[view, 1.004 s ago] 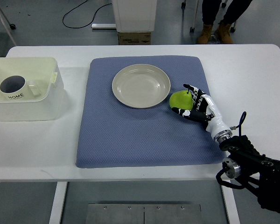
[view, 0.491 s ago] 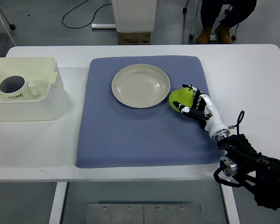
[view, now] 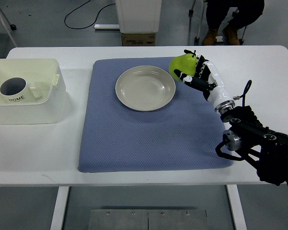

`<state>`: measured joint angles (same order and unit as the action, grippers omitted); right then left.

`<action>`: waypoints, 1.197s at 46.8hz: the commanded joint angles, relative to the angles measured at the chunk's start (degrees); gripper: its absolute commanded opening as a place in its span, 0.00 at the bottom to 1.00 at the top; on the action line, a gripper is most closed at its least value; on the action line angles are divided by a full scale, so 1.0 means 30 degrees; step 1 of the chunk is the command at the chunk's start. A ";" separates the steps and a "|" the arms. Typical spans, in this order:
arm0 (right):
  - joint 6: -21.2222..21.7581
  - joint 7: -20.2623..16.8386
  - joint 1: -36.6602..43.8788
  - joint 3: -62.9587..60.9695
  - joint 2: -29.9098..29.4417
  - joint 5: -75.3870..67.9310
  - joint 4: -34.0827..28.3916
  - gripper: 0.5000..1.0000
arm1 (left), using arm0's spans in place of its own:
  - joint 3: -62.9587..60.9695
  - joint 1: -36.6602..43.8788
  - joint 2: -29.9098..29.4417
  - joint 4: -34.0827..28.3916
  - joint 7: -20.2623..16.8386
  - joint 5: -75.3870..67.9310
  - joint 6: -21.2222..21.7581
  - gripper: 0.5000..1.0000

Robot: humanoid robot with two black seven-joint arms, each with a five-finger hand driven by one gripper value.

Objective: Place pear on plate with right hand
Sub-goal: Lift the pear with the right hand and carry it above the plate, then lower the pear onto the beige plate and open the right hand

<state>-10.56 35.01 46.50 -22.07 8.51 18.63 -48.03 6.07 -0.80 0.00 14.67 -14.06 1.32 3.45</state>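
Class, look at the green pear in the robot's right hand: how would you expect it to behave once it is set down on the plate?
The pear looks round and smooth, so it may roll when the right hand lets go. The plate is shallow with a raised rim, which would probably stop it. It seems firm, keeping its shape under the fingers.

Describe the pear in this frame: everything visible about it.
The pear is yellow-green, smooth and glossy, rounded, with a small dark stem at its upper right. It is held in the right hand, whose black-and-white fingers wrap its right and lower sides. It appears lifted off the blue mat, just right of the empty beige plate, near that plate's upper right rim. It does not touch the plate; only the hand clearly touches it.
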 commanded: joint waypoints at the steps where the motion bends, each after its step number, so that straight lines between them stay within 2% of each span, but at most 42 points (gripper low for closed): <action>1: -0.0027 -0.0002 0.0407 -0.0055 -0.0696 0.0003 0.0424 0.00 | 0.0000 0.0003 0.0000 0.0001 0.0000 0.0000 -0.0007 1.00; 5: -0.0027 -0.0002 0.0730 -0.0055 -0.1312 0.0003 0.0951 0.00 | 0.0000 0.0003 0.0000 0.0001 0.0000 0.0000 -0.0007 1.00; 15: 0.0003 -0.0974 0.1433 0.0003 -0.2837 0.0003 0.2621 0.00 | 0.0000 0.0003 0.0000 0.0001 0.0029 0.0000 -0.0007 1.00; 37: 0.0090 -0.3436 0.2430 0.1526 -0.2837 0.0032 0.5200 0.00 | 0.0000 0.0003 0.0000 0.0001 0.0000 0.0000 -0.0007 1.00; 44: 0.0179 -0.4197 0.2430 0.1673 -0.2837 0.0061 0.5406 0.00 | 0.0000 -0.0026 0.0000 0.0001 0.0000 0.0000 0.0022 1.00; 56: 0.0208 -0.4374 0.2430 0.2318 -0.2837 0.0061 0.5347 0.00 | 0.0000 0.0003 0.0000 0.0001 0.0029 0.0000 -0.0007 1.00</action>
<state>-9.93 21.79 53.80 -15.12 0.00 18.82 -31.85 6.06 -0.85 0.00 14.68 -14.06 1.32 3.46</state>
